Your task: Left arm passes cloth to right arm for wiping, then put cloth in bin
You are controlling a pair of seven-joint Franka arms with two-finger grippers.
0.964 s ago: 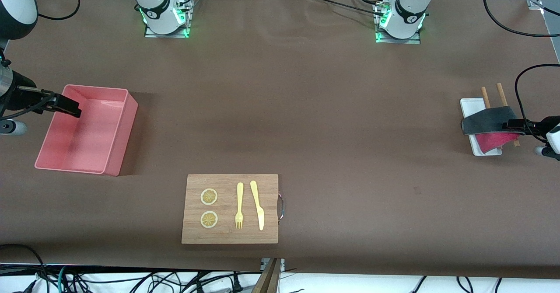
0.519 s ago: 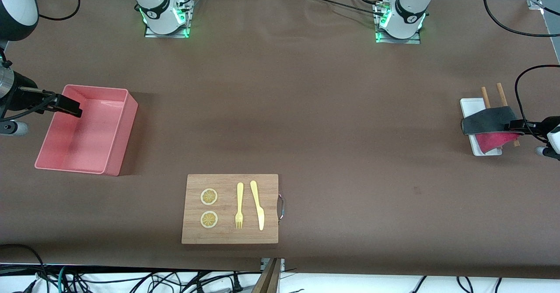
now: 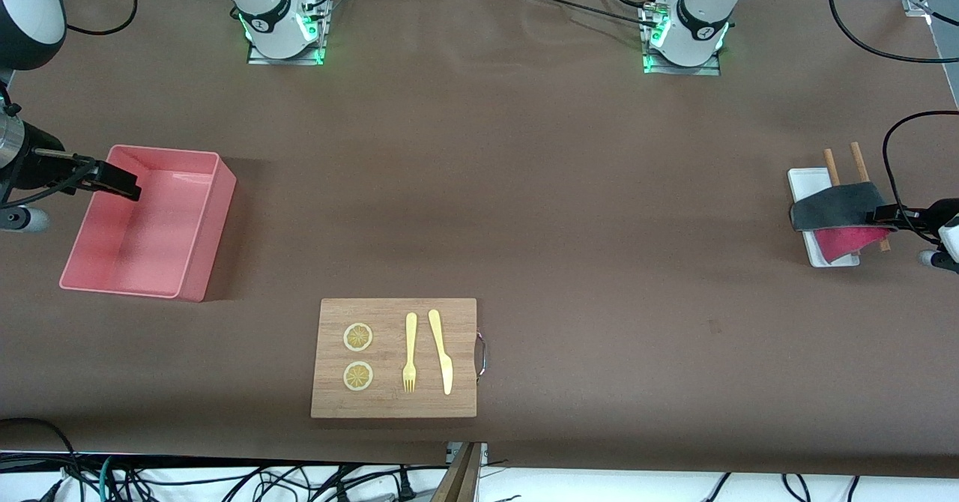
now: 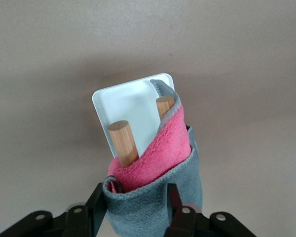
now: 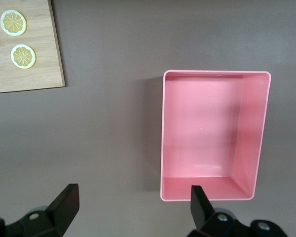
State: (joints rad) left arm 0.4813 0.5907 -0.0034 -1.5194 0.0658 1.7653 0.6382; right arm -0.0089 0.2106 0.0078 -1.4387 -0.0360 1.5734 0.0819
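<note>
The left pincer [image 4: 135,210] is closing on the cloth [image 3: 838,217], draped over two wooden pegs [image 4: 123,143] on the white tray [image 3: 803,187]. The right pincer [image 5: 130,205] hangs open over the bin [image 3: 210,225].

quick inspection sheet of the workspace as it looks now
surface: brown table, nothing spilled that shows
cloth: draped on two wooden pegs over the white tray, at the left arm's end
bin: nothing seen inside
clutter: cutting board with lemon slices, fork, knife
left claw: closing on the cloth
right claw: open, over the bin's edge
cables: bundle below the table's near edge
surroundings: equipment beyond the table's far edge
</note>
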